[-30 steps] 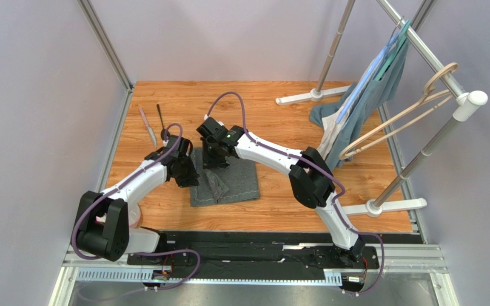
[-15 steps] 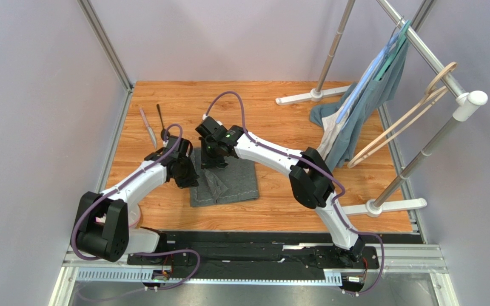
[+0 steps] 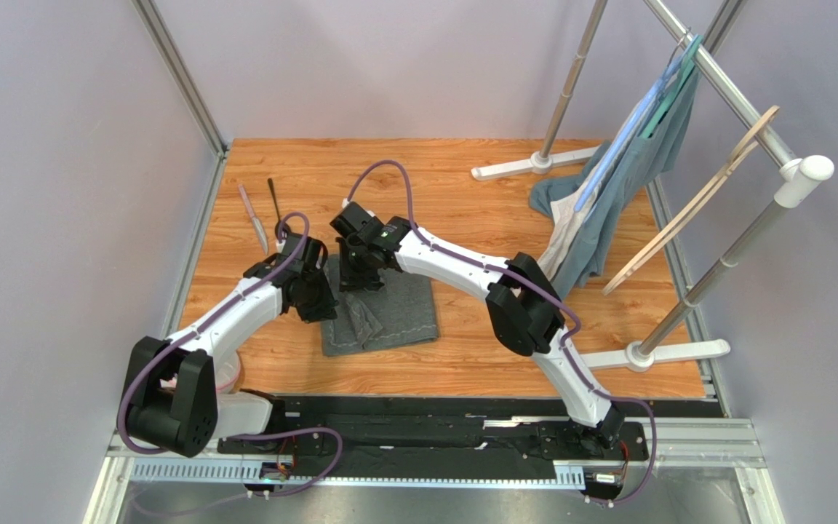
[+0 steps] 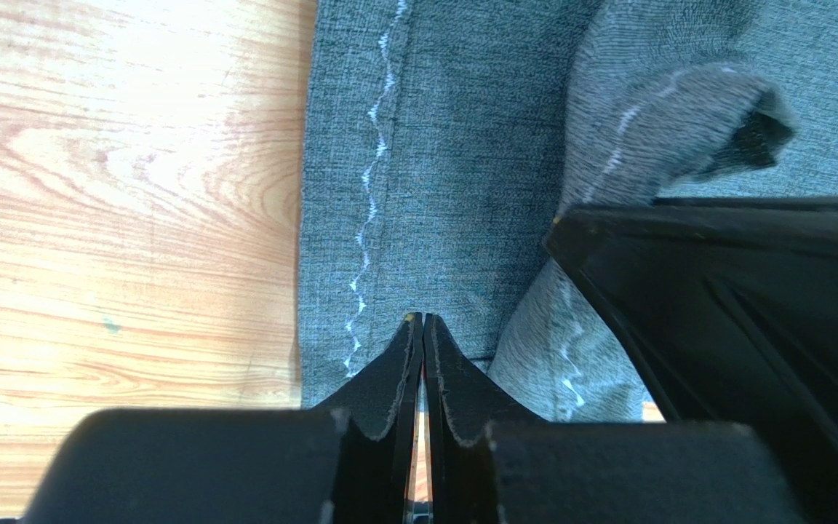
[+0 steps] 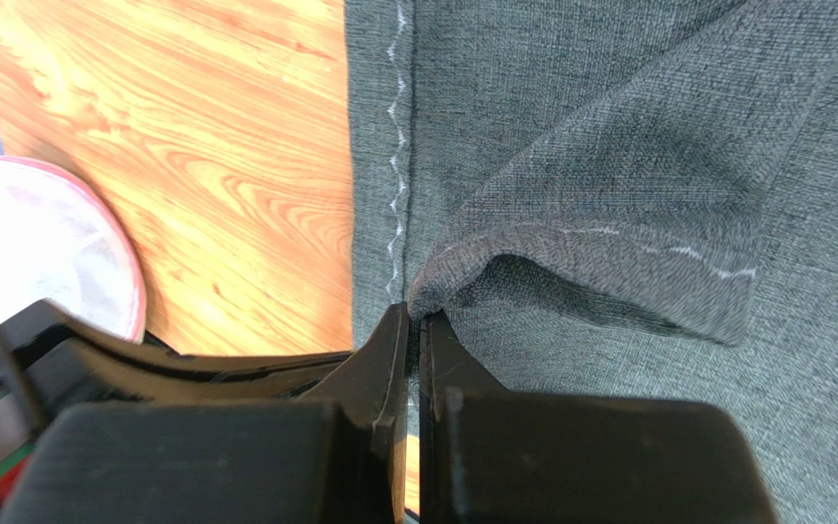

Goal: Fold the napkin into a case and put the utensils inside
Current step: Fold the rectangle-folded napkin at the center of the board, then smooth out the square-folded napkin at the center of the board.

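The napkin [image 3: 399, 312], a dark grey cloth with pale stitching, lies on the wooden table with a rumpled flap raised near its left side. My right gripper [image 3: 360, 282] is at its far left part, shut on the flap's corner [image 5: 417, 314]. At the napkin's left edge, my left gripper [image 3: 325, 306] is shut, its tips [image 4: 423, 320] down on the cloth [image 4: 445, 164]; no cloth shows between them. The utensils lie apart at the far left: a pale pinkish knife [image 3: 252, 217] and a thin black spoon [image 3: 275, 200].
A metal clothes rack [image 3: 718, 262] stands at the right, its white feet [image 3: 522, 166] on the table. A teal-grey garment [image 3: 620, 186] and a wooden hanger [image 3: 697, 197] hang from it. Grey walls close in on the left and back.
Both grippers have shifted slightly left, and the napkin has slid a little left with them. The wooden hanger on the rack has swung.
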Tool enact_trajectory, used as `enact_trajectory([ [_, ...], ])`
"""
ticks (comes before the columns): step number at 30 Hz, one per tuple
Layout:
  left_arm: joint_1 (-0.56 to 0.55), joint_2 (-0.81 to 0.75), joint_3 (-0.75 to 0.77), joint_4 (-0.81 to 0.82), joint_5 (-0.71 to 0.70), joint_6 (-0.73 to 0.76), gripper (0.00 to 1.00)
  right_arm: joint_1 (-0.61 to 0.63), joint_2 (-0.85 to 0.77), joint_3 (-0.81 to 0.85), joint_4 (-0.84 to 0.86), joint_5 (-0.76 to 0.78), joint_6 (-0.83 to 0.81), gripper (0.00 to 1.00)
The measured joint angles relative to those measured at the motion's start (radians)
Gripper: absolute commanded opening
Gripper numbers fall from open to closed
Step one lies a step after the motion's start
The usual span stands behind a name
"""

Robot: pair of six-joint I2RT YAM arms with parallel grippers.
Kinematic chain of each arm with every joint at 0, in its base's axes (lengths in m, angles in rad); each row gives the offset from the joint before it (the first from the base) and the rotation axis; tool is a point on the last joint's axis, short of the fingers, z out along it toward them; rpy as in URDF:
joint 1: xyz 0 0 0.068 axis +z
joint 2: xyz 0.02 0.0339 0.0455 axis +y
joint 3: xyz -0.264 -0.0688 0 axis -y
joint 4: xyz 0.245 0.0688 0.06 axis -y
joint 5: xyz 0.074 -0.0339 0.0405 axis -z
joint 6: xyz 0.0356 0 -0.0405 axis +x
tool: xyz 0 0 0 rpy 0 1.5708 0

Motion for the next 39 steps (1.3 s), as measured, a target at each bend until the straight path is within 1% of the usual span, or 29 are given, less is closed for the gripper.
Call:
enact_trajectory([
  [6, 0.000, -0.013, 0.000, -0.017, -0.002, 0.001, 0.09, 0.000, 0.022, 0.000, 0.001, -0.011, 0.001, 0.00],
  [8, 0.000, -0.024, 0.000, -0.026, -0.012, 0.002, 0.09, 0.000, 0.025, 0.000, 0.001, -0.013, 0.001, 0.04],
  [9, 0.000, -0.030, 0.000, -0.031, -0.019, 0.003, 0.10, 0.000, 0.026, 0.000, 0.002, -0.016, 0.000, 0.12],
  [11, 0.000, -0.047, 0.001, -0.043, -0.035, 0.005, 0.10, 0.000, 0.029, 0.002, 0.002, -0.027, -0.003, 0.22],
  [12, 0.000, -0.056, 0.002, -0.051, -0.045, 0.006, 0.11, 0.000, 0.031, 0.004, 0.004, -0.035, -0.008, 0.35],
  [13, 0.000, -0.069, 0.003, -0.061, -0.057, 0.008, 0.11, 0.000, 0.032, 0.004, 0.006, -0.047, -0.013, 0.41],
  [14, 0.000, -0.082, 0.005, -0.071, -0.068, 0.011, 0.13, 0.000, 0.033, 0.005, 0.010, -0.063, -0.024, 0.50],
  [16, 0.000, -0.113, 0.007, -0.084, -0.087, 0.020, 0.16, 0.000, 0.035, 0.016, 0.011, -0.095, -0.042, 0.56],
  [17, 0.002, -0.130, 0.008, -0.091, -0.095, 0.024, 0.19, -0.002, 0.036, 0.025, 0.013, -0.113, -0.052, 0.62],
  [20, 0.007, -0.176, 0.008, -0.104, -0.103, 0.044, 0.22, -0.008, 0.033, 0.047, 0.024, -0.158, -0.085, 0.63],
  [23, 0.011, -0.192, 0.014, -0.106, -0.079, 0.073, 0.20, -0.019, -0.001, 0.018, 0.029, -0.182, -0.111, 0.64],
  [25, 0.012, -0.177, 0.026, -0.101, -0.019, 0.101, 0.20, -0.030, -0.059, -0.051, 0.027, -0.188, -0.133, 0.66],
  [26, 0.012, -0.164, 0.032, -0.092, 0.016, 0.114, 0.19, -0.039, -0.122, -0.119, 0.018, -0.188, -0.152, 0.66],
  [27, 0.012, -0.143, 0.040, -0.082, 0.053, 0.129, 0.19, -0.047, -0.134, -0.129, 0.013, -0.188, -0.155, 0.66],
  [28, 0.011, -0.121, 0.050, -0.074, 0.084, 0.137, 0.19, -0.061, -0.180, -0.188, 0.038, -0.189, -0.169, 0.66],
  [31, 0.003, -0.045, 0.087, -0.054, 0.139, 0.159, 0.25, -0.114, -0.329, -0.367, 0.050, -0.195, -0.197, 0.66],
  [32, -0.001, -0.025, 0.100, -0.052, 0.147, 0.170, 0.29, -0.134, -0.367, -0.416, 0.061, -0.197, -0.204, 0.64],
  [34, -0.011, 0.021, 0.144, -0.055, 0.156, 0.205, 0.31, -0.187, -0.434, -0.520, 0.073, -0.204, -0.220, 0.60],
  [35, -0.019, 0.045, 0.172, -0.058, 0.155, 0.230, 0.33, -0.207, -0.448, -0.552, 0.079, -0.204, -0.226, 0.56],
  [37, -0.048, 0.123, 0.270, -0.088, 0.138, 0.297, 0.34, -0.245, -0.458, -0.603, 0.093, -0.206, -0.235, 0.53],
  [39, -0.090, 0.214, 0.379, -0.124, 0.109, 0.365, 0.34, -0.263, -0.458, -0.650, 0.108, -0.213, -0.240, 0.48],
])
